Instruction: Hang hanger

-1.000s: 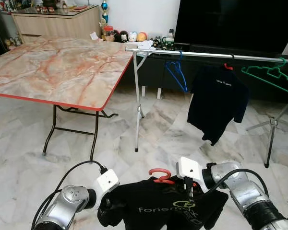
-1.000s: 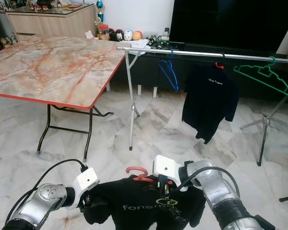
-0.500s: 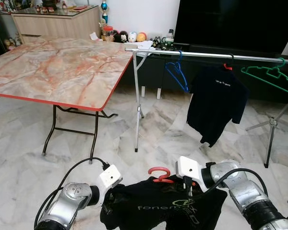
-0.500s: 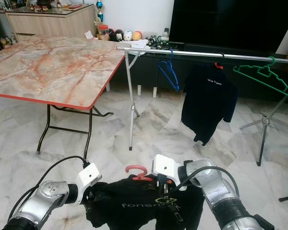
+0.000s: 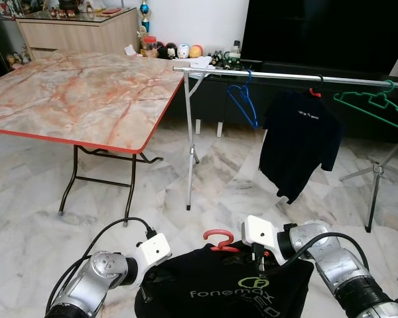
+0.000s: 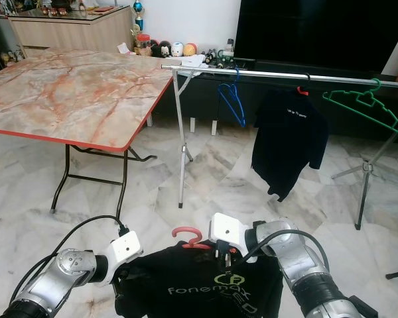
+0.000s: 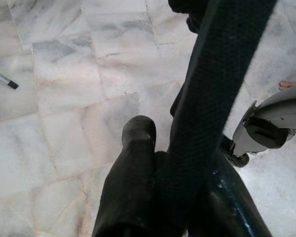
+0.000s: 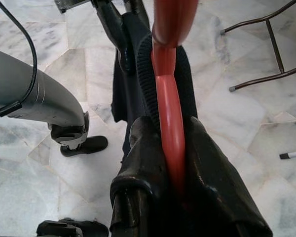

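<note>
A red hanger (image 5: 219, 240) carries a black T-shirt (image 5: 225, 291) with a "fonemax" print, low in front of me. My right gripper (image 8: 170, 148) is shut on the red hanger's shoulder just under the hook; it appears in the eye view as right gripper (image 5: 259, 258). My left gripper (image 7: 180, 148) is shut on the shirt's fabric (image 7: 212, 84) at the left shoulder, seen from the head as left gripper (image 5: 146, 281). The silver clothes rail (image 5: 285, 77) stands ahead, across open floor.
The rail holds a blue hanger (image 5: 242, 103), a black shirt on a red hanger (image 5: 298, 139) and a green hanger (image 5: 375, 106). A marble-pattern folding table (image 5: 73, 93) stands at the left. The rack's upright (image 5: 188, 152) and a tripod leg (image 5: 375, 192) stand on the floor.
The held shirt has spread wider and flatter between the grippers, so its print shows more. The left gripper shifted slightly. The shirt on the rail sways a little.
</note>
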Motion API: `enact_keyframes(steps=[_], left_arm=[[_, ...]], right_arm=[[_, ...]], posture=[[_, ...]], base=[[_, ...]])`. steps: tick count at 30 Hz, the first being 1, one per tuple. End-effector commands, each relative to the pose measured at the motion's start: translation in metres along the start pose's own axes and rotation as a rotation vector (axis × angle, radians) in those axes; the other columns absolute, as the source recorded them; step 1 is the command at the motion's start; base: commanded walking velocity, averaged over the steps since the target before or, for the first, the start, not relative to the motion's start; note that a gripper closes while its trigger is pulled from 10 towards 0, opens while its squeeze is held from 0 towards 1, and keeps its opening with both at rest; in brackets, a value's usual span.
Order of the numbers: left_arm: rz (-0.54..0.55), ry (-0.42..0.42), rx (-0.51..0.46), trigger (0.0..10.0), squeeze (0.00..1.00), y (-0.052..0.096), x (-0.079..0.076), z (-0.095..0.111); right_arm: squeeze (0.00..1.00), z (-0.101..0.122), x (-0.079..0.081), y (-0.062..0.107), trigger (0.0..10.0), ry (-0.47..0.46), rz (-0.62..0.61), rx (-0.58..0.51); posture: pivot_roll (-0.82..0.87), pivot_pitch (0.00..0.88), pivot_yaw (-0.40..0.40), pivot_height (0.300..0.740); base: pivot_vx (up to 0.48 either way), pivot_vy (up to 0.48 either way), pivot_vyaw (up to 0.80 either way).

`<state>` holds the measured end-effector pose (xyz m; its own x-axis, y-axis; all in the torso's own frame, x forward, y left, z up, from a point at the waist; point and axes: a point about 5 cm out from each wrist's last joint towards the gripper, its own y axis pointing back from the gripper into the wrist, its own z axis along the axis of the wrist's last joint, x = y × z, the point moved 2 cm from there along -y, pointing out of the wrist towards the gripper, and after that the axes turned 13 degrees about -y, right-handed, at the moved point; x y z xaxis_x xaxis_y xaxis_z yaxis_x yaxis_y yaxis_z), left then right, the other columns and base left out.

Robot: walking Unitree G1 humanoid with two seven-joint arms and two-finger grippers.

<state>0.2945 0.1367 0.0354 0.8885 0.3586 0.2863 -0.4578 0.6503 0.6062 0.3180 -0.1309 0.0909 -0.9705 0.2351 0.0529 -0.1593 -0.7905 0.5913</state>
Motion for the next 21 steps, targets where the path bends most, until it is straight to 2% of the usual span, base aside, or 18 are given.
enact_keyframes(steps=[1, 10, 14, 21], left_arm=[[0.005, 0.061, -0.005, 10.0, 1.0, 0.006, 0.001, -0.007], [-0.053, 0.09, -0.069, 10.0, 1.0, 0.013, 0.0, 0.0], [-0.087, 0.094, -0.059, 10.0, 1.0, 0.016, -0.004, -0.003], [-0.05, 0.11, -0.017, 10.0, 1.0, 0.014, -0.004, -0.013]], right_arm=[[0.0, 0.015, -0.008, 0.009, 10.0, 0.036, -0.039, -0.043], [0.0, 0.015, -0.008, 0.009, 10.0, 0.037, -0.036, -0.041], [0.0, 0.016, -0.008, 0.01, 10.0, 0.042, -0.034, -0.043], [0.0, 0.022, -0.006, 0.012, 10.0, 0.067, -0.02, -0.047]], posture=[[0.1, 0.0, -0.033, 0.74], [0.11, 0.0, -0.037, 0.74], [0.11, 0.0, -0.039, 0.74], [0.1, 0.0, -0.044, 0.74]], base=[[0.0, 0.0, 0.0], [0.0, 0.0, 0.0], [0.0, 0.0, 0.0], [0.0, 0.0, 0.0]])
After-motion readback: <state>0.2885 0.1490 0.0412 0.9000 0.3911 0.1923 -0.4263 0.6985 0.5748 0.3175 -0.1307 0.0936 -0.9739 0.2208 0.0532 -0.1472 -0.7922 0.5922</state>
